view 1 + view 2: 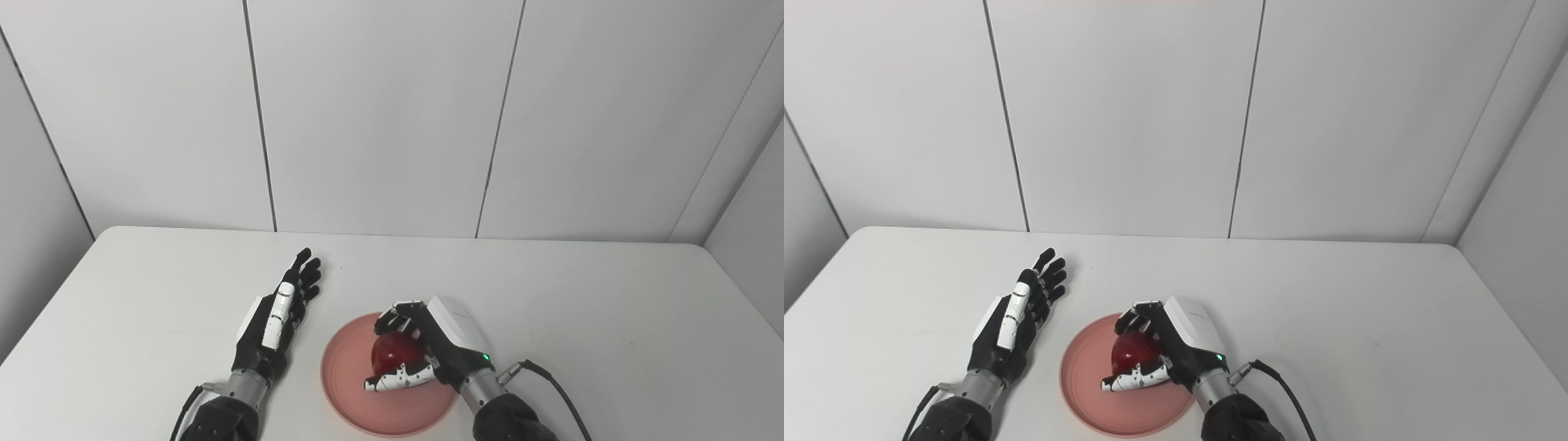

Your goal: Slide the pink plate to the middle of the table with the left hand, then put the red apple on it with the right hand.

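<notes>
The right hand point(438, 349) has its fingers wrapped around the red apple point(392, 355), over the pink plate point(349, 392), seemingly at the placing step; the left hand point(275, 318) rests just left of the plate, fingers straight and empty. Next, I judge, the fingers must loosen gently so the apple settles without rolling.

Black-and-white left robot hand point(275, 318), right robot hand point(429, 349), silver wrists, black cables

The plate point(343, 373) lies on the tabletop point(612, 318) near its front edge, about midway across. The apple point(392, 354) sits over the plate's right half, enclosed by the right hand point(429, 349), which reaches in from the plate's right. The left hand point(278, 318) rests on the tabletop just left of the plate, apart from it, fingers pointing toward the back wall point(380, 116).
</notes>
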Robot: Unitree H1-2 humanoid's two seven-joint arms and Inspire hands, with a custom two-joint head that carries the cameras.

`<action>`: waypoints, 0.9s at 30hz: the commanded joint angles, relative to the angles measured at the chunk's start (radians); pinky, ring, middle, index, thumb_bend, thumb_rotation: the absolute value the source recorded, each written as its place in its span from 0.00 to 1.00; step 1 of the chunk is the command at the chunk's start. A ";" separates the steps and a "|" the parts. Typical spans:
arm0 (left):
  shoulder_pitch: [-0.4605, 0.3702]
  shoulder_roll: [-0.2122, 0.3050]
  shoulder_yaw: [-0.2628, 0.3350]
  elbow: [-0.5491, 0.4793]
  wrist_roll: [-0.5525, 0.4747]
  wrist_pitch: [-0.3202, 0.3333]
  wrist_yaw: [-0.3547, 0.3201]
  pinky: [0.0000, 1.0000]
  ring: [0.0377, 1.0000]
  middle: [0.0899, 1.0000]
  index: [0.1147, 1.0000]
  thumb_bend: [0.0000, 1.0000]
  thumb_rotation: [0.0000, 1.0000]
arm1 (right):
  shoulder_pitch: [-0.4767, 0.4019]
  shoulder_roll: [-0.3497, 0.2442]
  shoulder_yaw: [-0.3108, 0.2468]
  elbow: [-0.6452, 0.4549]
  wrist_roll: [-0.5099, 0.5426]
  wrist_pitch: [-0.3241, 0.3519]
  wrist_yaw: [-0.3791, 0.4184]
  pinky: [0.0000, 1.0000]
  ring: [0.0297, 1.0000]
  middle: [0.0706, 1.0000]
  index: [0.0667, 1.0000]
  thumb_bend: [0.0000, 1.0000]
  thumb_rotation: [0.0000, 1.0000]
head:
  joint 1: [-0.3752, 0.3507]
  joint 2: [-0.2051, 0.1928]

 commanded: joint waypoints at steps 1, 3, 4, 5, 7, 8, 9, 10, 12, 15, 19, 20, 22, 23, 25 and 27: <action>-0.025 -0.003 -0.004 -0.028 -0.002 -0.026 -0.002 0.97 0.97 0.96 0.94 0.62 1.00 | -0.002 -0.013 -0.010 -0.018 0.016 -0.063 0.002 0.63 0.69 0.71 0.70 0.60 0.40 | 0.001 0.000; -0.026 -0.002 -0.004 -0.024 -0.002 -0.030 -0.004 0.97 0.97 0.96 0.94 0.62 1.00 | 0.005 -0.016 -0.022 -0.021 0.039 -0.079 0.007 0.74 0.80 0.82 0.81 0.65 0.63 | 0.001 0.000; -0.026 -0.001 -0.004 -0.022 -0.002 -0.031 -0.004 0.98 0.97 0.96 0.94 0.61 1.00 | 0.008 -0.017 -0.027 -0.023 0.051 -0.083 0.009 0.76 0.82 0.85 0.84 0.66 0.68 | 0.001 0.000; -0.027 -0.001 -0.004 -0.020 -0.003 -0.033 -0.005 0.98 0.97 0.96 0.94 0.61 1.00 | 0.012 -0.017 -0.033 -0.025 0.062 -0.085 0.012 0.77 0.84 0.86 0.86 0.66 0.71 | 0.001 0.000; -0.028 -0.001 -0.005 -0.017 -0.006 -0.036 -0.009 0.98 0.97 0.96 0.94 0.62 1.00 | 0.019 -0.018 -0.046 -0.027 0.085 -0.098 0.013 0.80 0.87 0.90 0.90 0.67 0.79 | -0.005 -0.001; -0.027 -0.002 -0.005 -0.019 -0.006 -0.034 -0.008 0.98 0.98 0.96 0.95 0.62 1.00 | 0.022 -0.018 -0.053 -0.028 0.097 -0.105 0.013 0.82 0.89 0.92 0.91 0.69 0.83 | -0.005 -0.001; -0.027 -0.003 -0.006 -0.020 -0.005 -0.031 -0.007 0.98 0.98 0.96 0.94 0.62 1.00 | 0.025 -0.019 -0.060 -0.027 0.105 -0.113 0.011 0.83 0.91 0.94 0.94 0.71 0.89 | -0.007 -0.002; -0.027 -0.004 -0.006 -0.022 -0.004 -0.029 -0.006 0.98 0.98 0.96 0.94 0.61 1.00 | 0.027 -0.020 -0.064 -0.027 0.110 -0.118 0.010 0.83 0.91 0.95 0.95 0.72 0.92 | -0.007 -0.002; -0.025 -0.007 -0.006 -0.024 -0.006 -0.024 -0.003 0.98 0.98 0.96 0.94 0.61 1.00 | 0.032 -0.018 -0.078 -0.024 0.128 -0.138 0.001 0.85 0.92 0.97 0.97 0.73 0.96 | -0.006 -0.004; -0.025 -0.008 -0.007 -0.018 -0.006 -0.038 -0.007 0.98 0.98 0.97 0.94 0.59 1.00 | 0.042 -0.011 -0.101 -0.029 0.111 -0.163 -0.043 0.76 0.88 0.98 0.99 0.77 1.00 | -0.005 -0.003; -0.023 -0.006 -0.008 -0.020 -0.005 -0.039 -0.009 0.98 0.98 0.97 0.95 0.59 1.00 | 0.050 0.003 -0.147 -0.026 0.166 -0.201 -0.067 0.79 0.90 0.99 0.99 0.78 1.00 | -0.005 -0.005; -0.022 -0.006 -0.008 -0.021 -0.006 -0.037 -0.008 0.98 0.98 0.97 0.95 0.59 1.00 | 0.050 0.006 -0.162 -0.021 0.198 -0.222 -0.065 0.83 0.93 0.99 1.00 0.77 1.00 | -0.006 -0.005; -0.021 -0.006 -0.009 -0.022 -0.007 -0.034 -0.009 0.99 0.98 0.97 0.95 0.59 1.00 | 0.049 0.007 -0.187 -0.011 0.234 -0.254 -0.067 0.95 0.98 1.00 1.00 0.74 1.00 | -0.008 -0.006; -0.021 -0.006 -0.009 -0.022 -0.008 -0.035 -0.010 0.99 0.98 0.97 0.95 0.59 1.00 | 0.048 0.007 -0.200 -0.007 0.245 -0.264 -0.071 0.97 0.99 1.00 1.00 0.73 1.00 | -0.008 -0.006; -0.021 -0.006 -0.009 -0.019 -0.009 -0.038 -0.012 0.99 0.99 0.97 0.95 0.60 1.00 | 0.047 0.007 -0.219 -0.004 0.256 -0.274 -0.077 0.99 1.00 1.00 1.00 0.72 1.00 | -0.007 -0.006; -0.022 -0.007 -0.009 -0.015 -0.010 -0.043 -0.012 0.99 0.98 0.97 0.95 0.60 1.00 | 0.045 0.006 -0.246 -0.002 0.261 -0.279 -0.097 0.98 1.00 1.00 1.00 0.71 1.00 | -0.005 -0.009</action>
